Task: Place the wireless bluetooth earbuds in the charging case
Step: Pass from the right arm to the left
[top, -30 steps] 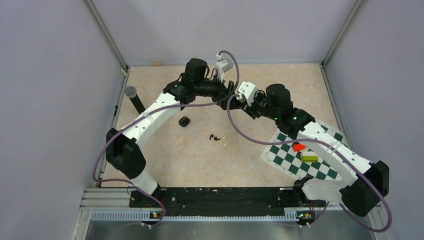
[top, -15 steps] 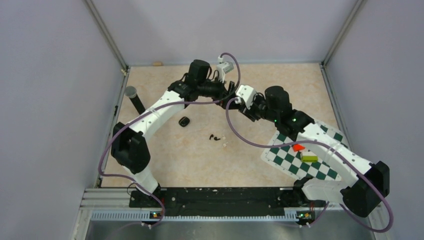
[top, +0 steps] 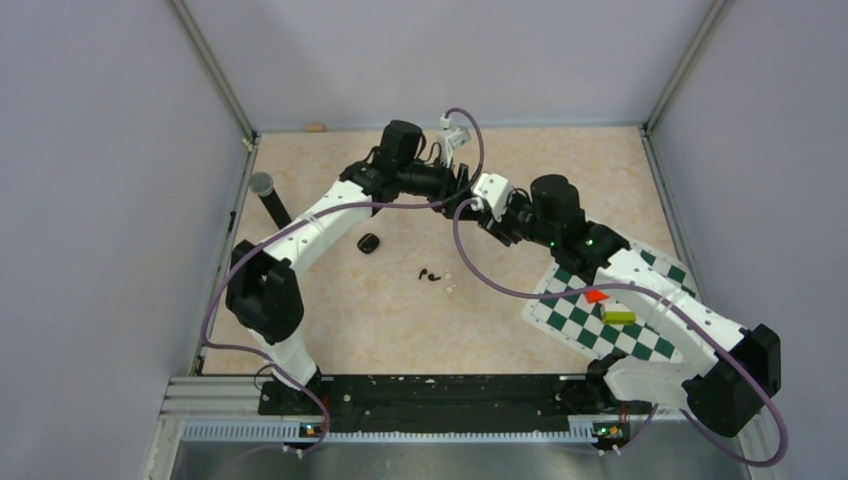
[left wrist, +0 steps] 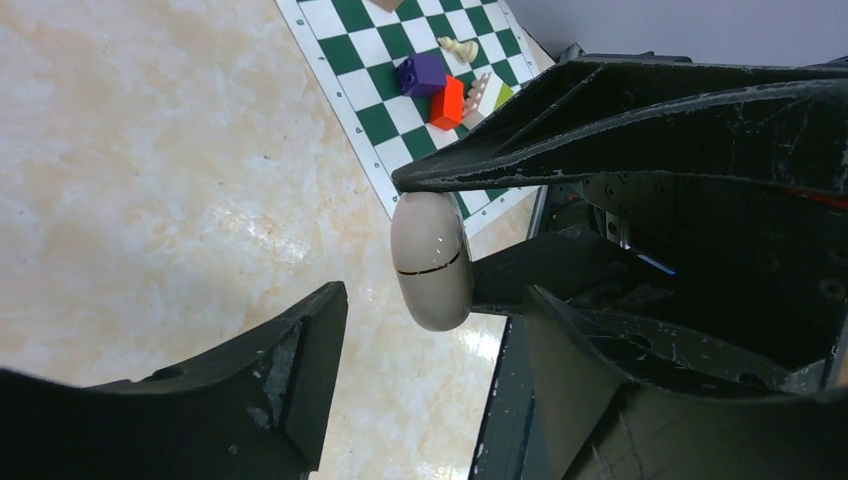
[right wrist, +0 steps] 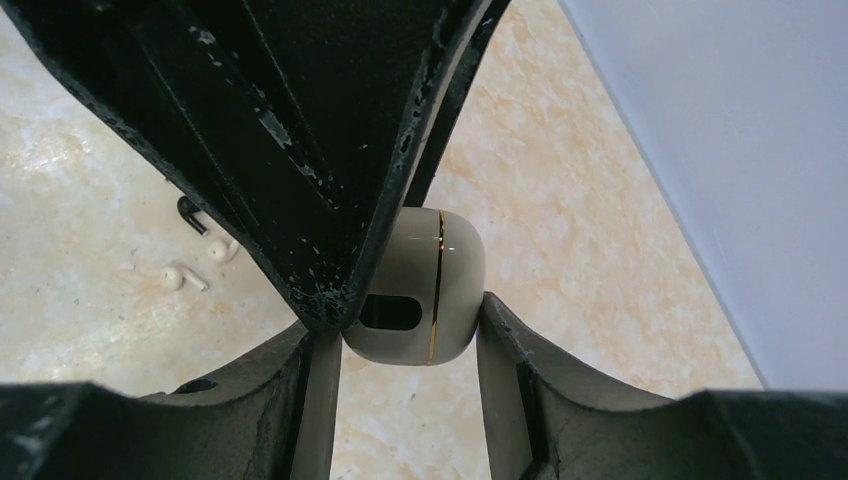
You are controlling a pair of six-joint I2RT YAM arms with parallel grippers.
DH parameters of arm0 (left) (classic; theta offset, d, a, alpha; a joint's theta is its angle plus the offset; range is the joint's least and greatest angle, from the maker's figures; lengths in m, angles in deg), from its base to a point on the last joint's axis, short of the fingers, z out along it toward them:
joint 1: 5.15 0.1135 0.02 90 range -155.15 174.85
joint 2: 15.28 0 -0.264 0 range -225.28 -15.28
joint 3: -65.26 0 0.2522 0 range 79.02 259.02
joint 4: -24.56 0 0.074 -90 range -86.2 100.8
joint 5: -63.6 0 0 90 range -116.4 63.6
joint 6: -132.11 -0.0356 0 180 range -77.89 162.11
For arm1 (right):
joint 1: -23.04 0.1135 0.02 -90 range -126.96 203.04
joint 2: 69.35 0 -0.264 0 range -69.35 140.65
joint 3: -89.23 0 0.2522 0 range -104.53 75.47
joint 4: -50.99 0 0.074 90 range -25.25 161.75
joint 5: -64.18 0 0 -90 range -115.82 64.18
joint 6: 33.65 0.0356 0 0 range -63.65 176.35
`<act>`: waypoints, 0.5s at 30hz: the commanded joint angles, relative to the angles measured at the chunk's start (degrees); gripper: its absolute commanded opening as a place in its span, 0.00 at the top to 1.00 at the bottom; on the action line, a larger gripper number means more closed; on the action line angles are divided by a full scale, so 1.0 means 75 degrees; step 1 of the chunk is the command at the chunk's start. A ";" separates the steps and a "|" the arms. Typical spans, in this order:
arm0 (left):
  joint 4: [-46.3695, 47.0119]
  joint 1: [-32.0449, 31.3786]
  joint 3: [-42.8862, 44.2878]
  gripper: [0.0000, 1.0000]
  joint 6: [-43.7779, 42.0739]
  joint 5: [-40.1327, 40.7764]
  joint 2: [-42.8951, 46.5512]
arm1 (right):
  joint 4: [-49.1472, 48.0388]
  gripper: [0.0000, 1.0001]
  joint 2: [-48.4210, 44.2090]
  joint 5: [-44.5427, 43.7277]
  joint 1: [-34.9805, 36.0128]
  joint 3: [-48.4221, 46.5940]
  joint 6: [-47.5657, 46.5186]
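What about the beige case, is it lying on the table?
No, the beige case is held above the table between the fingers of the right pincer.

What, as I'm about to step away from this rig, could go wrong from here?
1. The cream case hangs in mid-air in the right pincer; the open left pincer around it could knock it loose and drop it.
2. White buds and black buds lie close together on the table, so the wrong pair might get grabbed.
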 commanded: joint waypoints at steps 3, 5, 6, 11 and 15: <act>0.0255 -0.0119 0.0169 0.41 0.0097 -0.0332 -0.0238 | -0.0677 0.59 -0.0234 0.0237 0.0104 -0.0001 0.0164; 0.0245 -0.0119 0.0174 0.45 0.0096 -0.0346 -0.0253 | -0.0741 0.59 -0.0213 0.0149 0.0101 0.0015 0.0198; 0.0230 -0.0122 0.0173 0.42 0.0096 -0.0291 -0.0249 | -0.0765 0.59 -0.0208 0.0102 0.0100 0.0019 0.0217; 0.0264 -0.0059 0.0126 0.30 0.0080 0.0048 -0.0152 | -0.0863 0.59 -0.0190 0.0060 0.0101 0.0040 0.0303; 0.0353 -0.0035 0.0083 0.42 0.0163 -0.0247 -0.0169 | -0.0906 0.58 -0.0152 0.0078 0.0101 0.0050 0.0372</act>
